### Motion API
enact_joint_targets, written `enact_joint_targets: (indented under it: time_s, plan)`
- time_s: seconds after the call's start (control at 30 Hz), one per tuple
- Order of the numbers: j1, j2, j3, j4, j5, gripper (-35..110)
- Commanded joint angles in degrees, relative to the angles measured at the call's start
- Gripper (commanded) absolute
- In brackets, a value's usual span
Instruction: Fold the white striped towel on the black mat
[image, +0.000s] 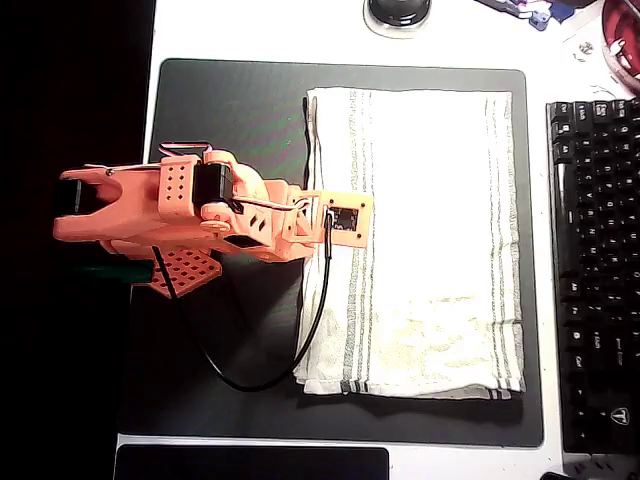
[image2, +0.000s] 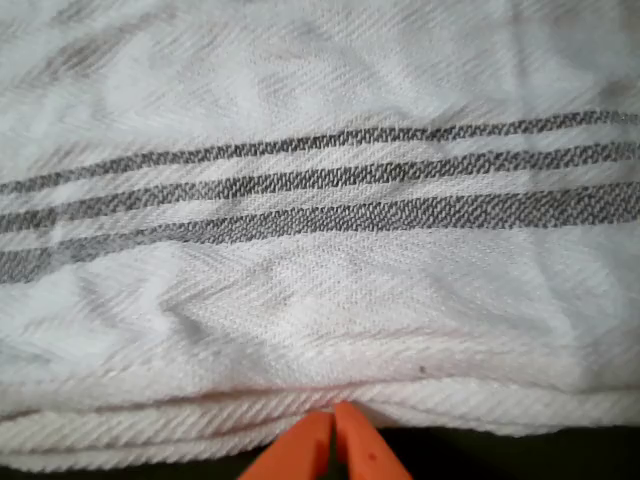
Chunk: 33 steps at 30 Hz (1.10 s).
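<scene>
Wrist view, hand (image2: 334, 425) at towel (image2: 320, 200) edge

Probably office desk (keyboard (image: 592, 270), black mat (image: 220, 340))

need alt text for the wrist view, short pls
Close-up of the white striped towel with three dark grey stripes running across it. At the bottom centre, the orange gripper has its fingertips pressed together at the towel's layered near edge. A thin strip of the black mat shows beneath that edge.
</scene>
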<state>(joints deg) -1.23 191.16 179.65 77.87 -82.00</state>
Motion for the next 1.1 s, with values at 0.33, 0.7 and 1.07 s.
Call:
enact_joint_targets:
  time_s: [0.33, 0.7, 1.07]
  plan:
    - [-0.88, 1.05, 1.32, 1.85, -9.32, 28]
    - [0.7, 1.05, 1.23, 1.85, -11.07, 0]
    - [-6.86, -18.72, -21.36, -7.56, -2.29, 0]
